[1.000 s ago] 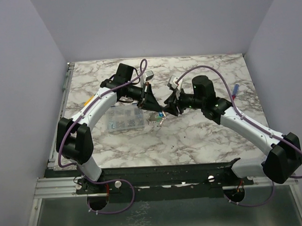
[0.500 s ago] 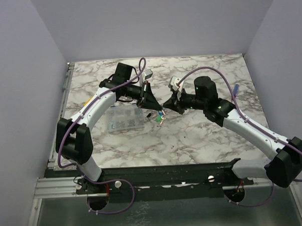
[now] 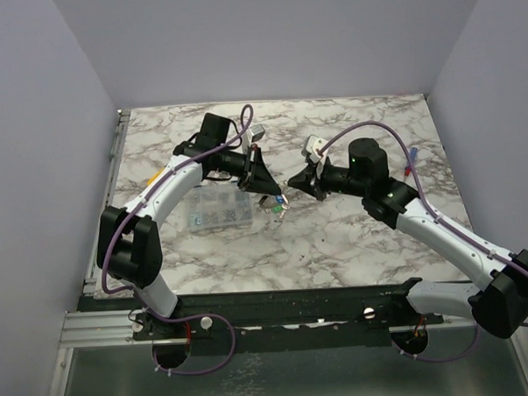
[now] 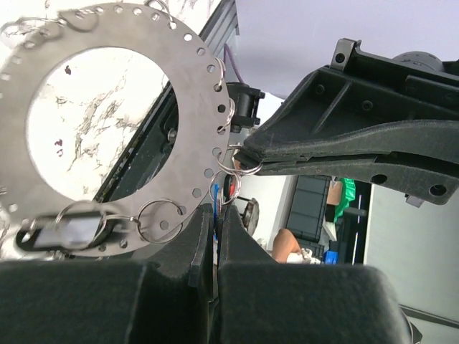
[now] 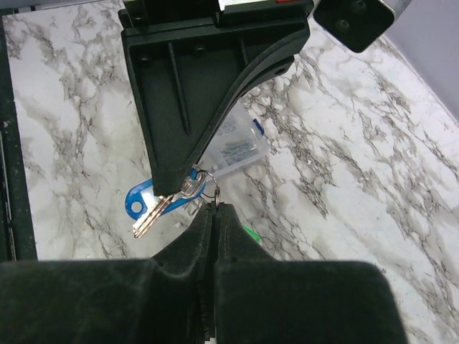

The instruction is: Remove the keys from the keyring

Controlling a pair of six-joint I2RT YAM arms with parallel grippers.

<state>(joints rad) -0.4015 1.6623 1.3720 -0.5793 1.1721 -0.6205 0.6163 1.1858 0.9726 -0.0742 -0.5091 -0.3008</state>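
Observation:
The keyring (image 4: pixel 197 93), a flat grey ring with holes round its rim, fills the upper left of the left wrist view and carries several small split rings. A silver key (image 5: pixel 150 218) with a blue tag (image 5: pixel 136 201) hangs from my left gripper (image 5: pixel 176 188), whose jaws (image 4: pixel 214 211) are shut on its head. My right gripper (image 5: pixel 215 206) faces it tip to tip, shut on a small split ring (image 5: pixel 208 188) joined to that key. Overhead, both grippers (image 3: pixel 273 193) (image 3: pixel 292 181) nearly touch above the table. A green key head (image 5: pixel 249 233) peeks out beside my right finger.
A clear compartment box (image 3: pixel 216 211) lies on the marble table (image 3: pixel 353 238) just left of and below the grippers. A blue-tipped pen-like object (image 3: pixel 411 161) lies near the right edge, and a yellow item (image 3: pixel 158 176) shows by the left arm.
My right gripper has shut on the small split ring and risen slightly. The left gripper stayed shut in place with the key.

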